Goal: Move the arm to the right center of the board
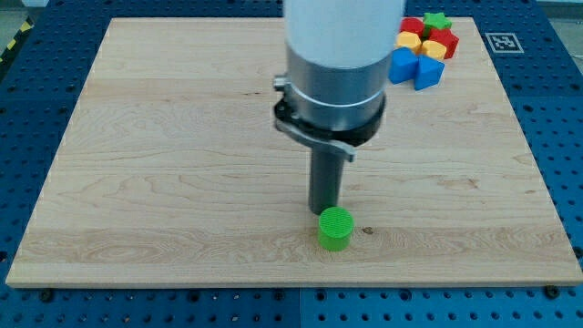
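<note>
My tip rests on the wooden board just below its middle. A green cylinder stands right against the tip, on its lower right side. A cluster of blocks sits at the view's top right: a green star, red blocks, yellow blocks and blue blocks. The tip is far from that cluster. The arm's white and grey body hides part of the board's upper middle.
The board lies on a blue perforated table. A black and white marker tag sits just off the board's top right corner.
</note>
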